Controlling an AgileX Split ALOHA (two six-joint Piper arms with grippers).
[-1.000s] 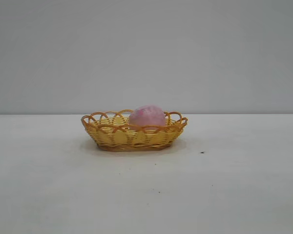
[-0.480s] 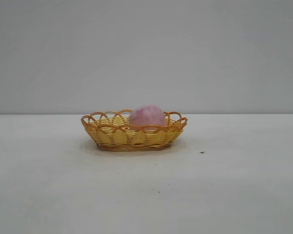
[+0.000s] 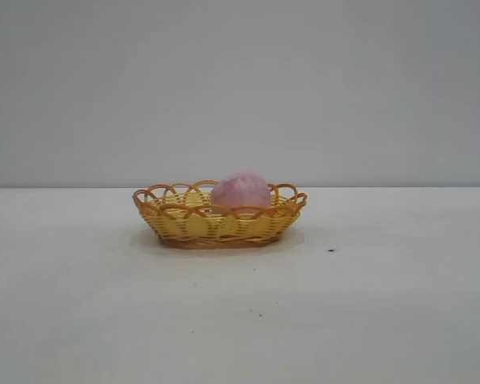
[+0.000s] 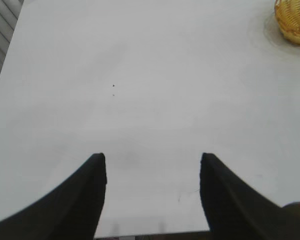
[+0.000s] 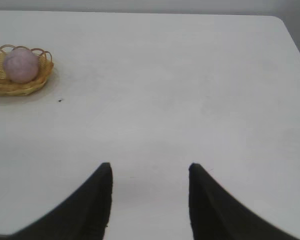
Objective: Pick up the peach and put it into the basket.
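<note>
Sitting in the basket, the peach lies well apart from both spread grippers.

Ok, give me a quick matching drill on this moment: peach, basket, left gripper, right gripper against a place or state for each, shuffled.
Things:
1. peach
2. basket
3. left gripper
4. right gripper

Places or states:
A. open over bare table, only the basket's edge in its wrist view
B. sits on the table, holding the fruit
C. open over bare table, basket and fruit both in its wrist view
D. lies inside the wicker rim

Pairs: 1-D, 2-B, 3-A, 4-C
</note>
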